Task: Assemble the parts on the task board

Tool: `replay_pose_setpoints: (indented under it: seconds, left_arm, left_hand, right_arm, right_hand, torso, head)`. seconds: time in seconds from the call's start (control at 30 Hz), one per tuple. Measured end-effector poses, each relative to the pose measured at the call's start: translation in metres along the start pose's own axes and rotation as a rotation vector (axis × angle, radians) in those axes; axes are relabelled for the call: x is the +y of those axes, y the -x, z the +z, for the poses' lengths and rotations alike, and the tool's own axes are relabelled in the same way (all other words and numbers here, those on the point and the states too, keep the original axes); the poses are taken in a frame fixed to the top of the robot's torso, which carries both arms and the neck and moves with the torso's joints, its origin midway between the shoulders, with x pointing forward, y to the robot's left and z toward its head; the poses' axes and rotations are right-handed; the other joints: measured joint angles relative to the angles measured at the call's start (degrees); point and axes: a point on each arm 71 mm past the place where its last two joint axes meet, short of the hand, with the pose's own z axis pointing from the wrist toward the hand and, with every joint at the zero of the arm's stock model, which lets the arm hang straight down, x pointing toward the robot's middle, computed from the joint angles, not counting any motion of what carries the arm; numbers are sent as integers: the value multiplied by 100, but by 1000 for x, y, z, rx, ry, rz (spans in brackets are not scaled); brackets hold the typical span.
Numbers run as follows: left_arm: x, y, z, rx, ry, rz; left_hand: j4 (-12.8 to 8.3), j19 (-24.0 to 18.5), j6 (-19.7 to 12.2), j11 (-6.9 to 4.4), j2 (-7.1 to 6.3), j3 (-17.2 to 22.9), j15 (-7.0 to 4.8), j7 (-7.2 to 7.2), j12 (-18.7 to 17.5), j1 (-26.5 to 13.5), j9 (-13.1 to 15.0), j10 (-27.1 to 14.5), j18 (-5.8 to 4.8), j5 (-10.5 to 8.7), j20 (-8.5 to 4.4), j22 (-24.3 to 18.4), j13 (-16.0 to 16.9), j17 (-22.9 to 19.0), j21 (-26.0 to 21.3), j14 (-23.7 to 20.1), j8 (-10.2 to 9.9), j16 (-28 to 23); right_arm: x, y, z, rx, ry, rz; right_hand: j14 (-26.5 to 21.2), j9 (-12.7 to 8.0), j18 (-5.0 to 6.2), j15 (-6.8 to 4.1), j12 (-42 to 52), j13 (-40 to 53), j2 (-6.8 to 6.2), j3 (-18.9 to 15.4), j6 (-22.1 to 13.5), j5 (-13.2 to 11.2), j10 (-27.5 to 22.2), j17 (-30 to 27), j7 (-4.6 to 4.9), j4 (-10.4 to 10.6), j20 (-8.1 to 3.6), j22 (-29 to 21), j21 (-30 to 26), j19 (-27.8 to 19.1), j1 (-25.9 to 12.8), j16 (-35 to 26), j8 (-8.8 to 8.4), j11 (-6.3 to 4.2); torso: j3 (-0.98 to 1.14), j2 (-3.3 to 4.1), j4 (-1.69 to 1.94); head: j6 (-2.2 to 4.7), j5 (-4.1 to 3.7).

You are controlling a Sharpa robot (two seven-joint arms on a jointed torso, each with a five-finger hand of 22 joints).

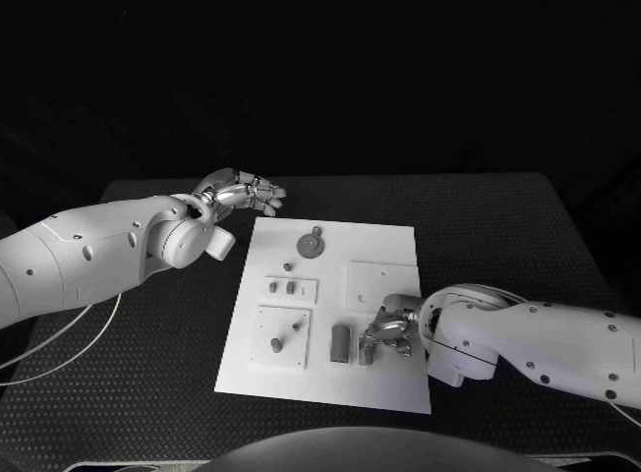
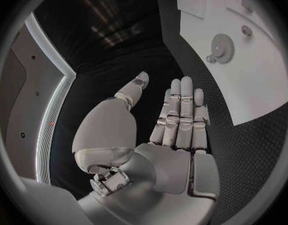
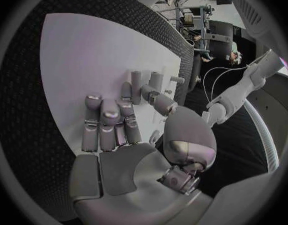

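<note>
The white task board [image 1: 335, 379] lies mid-table. On it are a grey gear [image 1: 311, 243], two small pegs [image 1: 282, 288], another peg [image 1: 277, 344] and an upright grey block [image 1: 340, 344]. My right hand [image 1: 388, 329] is low over the board's right front part, fingers bent toward a second grey part [image 1: 366, 349]. In the right wrist view its thumb [image 3: 158, 101] and fingertips reach two grey parts [image 3: 136, 80] [image 3: 156, 80]; whether one is pinched is unclear. My left hand [image 1: 240, 190] hovers off the board's far left corner, fingers straight, holding nothing. The left wrist view shows the gear [image 2: 223, 48].
A raised square plate [image 1: 378, 280] sits on the board's right half, just beyond my right hand. Black matting [image 1: 519, 236] surrounds the board. A pale cable [image 1: 66, 344] hangs under my left arm at the table's left edge.
</note>
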Motion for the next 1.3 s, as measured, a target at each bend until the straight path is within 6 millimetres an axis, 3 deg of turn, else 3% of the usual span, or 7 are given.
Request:
replay_pose_setpoints:
  seconds: [0.17, 0.3, 0.37, 0.53, 0.83, 0.97, 1.3]
  left_arm:
    - [0, 0, 0, 0, 0, 0]
    - [0, 0, 0, 0, 0, 0]
    - [0, 0, 0, 0, 0, 0]
    - [0, 0, 0, 0, 1, 0]
    - [0, 0, 0, 0, 1, 0]
    - [0, 0, 0, 0, 1, 0]
    - [0, 0, 0, 0, 1, 1]
  left_hand:
    - [0, 0, 0, 0, 0, 0, 0, 0, 0, 0, 0, 0, 0, 0, 0, 0, 0, 5, 0, 0, 0, 0]
    - [0, 0, 0, 0, 0, 0, 0, 0, 0, 0, 0, 0, 0, 0, 0, 0, 0, 5, 0, 0, 0, 0]
    - [0, 0, 0, 0, 0, 0, 0, 0, 0, 0, 0, 0, 1, 0, 0, -1, 0, 5, 0, 0, 0, 0]
    - [0, 0, 0, 0, 0, 0, 0, 0, 0, 0, 1, 0, 0, 0, 0, -1, 0, 7, 0, 0, 0, 0]
    - [0, 0, 0, 0, 0, 0, 0, 0, 0, 0, -5, 0, 1, 0, 0, -1, 0, 10, 0, 0, 0, 0]
    - [0, 0, 0, 0, 0, 0, 0, 0, 0, 0, -4, 0, 0, 0, 0, 3, 1, 10, 0, 0, 0, 0]
    - [0, 0, 0, 0, 0, 0, 0, 0, 0, 0, -4, 0, 0, 0, 0, 3, 1, 15, 0, 0, 0, 0]
  right_arm:
    - [0, 0, 0, 1, 0, -1]
    - [0, 0, 0, 3, 1, -2]
    - [0, 0, 0, 4, 1, -3]
    - [0, 0, 0, 7, 3, -5]
    - [0, 0, 0, 11, 6, -8]
    - [0, 0, -1, 13, 8, -9]
    - [-2, -5, -4, 32, 20, -11]
  right_hand:
    - [0, 0, 0, 2, 0, 7, -88, -32, 5, 0, 10, 1, -5, 0, 0, 0, 0, 0, -88, 0, 0, -10]
    - [-2, 0, 0, 4, -24, 15, -302, -168, 6, 0, 10, 6, -6, 74, 1, 0, -1, 1, -247, 0, 0, -10]
    - [-11, -2, 0, 4, -24, 23, -459, -346, -14, 0, 10, 12, -13, 138, 1, 0, -1, 1, -378, 1, 0, -10]
    - [-35, -4, 0, -10, -24, 44, -586, -788, -71, 0, -11, 29, -11, 201, 2, -1, -2, 0, -505, 4, 34, -31]
    - [-57, -3, -1, -12, -45, 58, -592, -957, -80, 0, -33, 38, -2, 197, -21, -6, -3, -41, -511, -17, 56, -50]
    - [-58, -3, -2, -10, -45, 66, -468, -980, -102, 0, -34, 44, -21, 174, -31, -12, -3, -52, -387, -17, 68, -50]
    - [-66, -1, -2, 0, -44, 71, -406, -980, -109, 0, -45, 44, -14, 174, -40, -12, -3, -63, -348, -17, 71, -39]
  torso:
    - [-1, 0, 0]
    - [-1, 0, -1]
    - [-1, 0, -1]
    - [-1, -1, -2]
    - [0, -1, -3]
    - [1, -1, -3]
    - [1, -1, -2]
  head:
    - [2, 1]
    - [-3, 5]
    - [-7, 8]
    - [-8, 10]
    - [-16, 13]
    - [-20, 16]
    - [-20, 21]
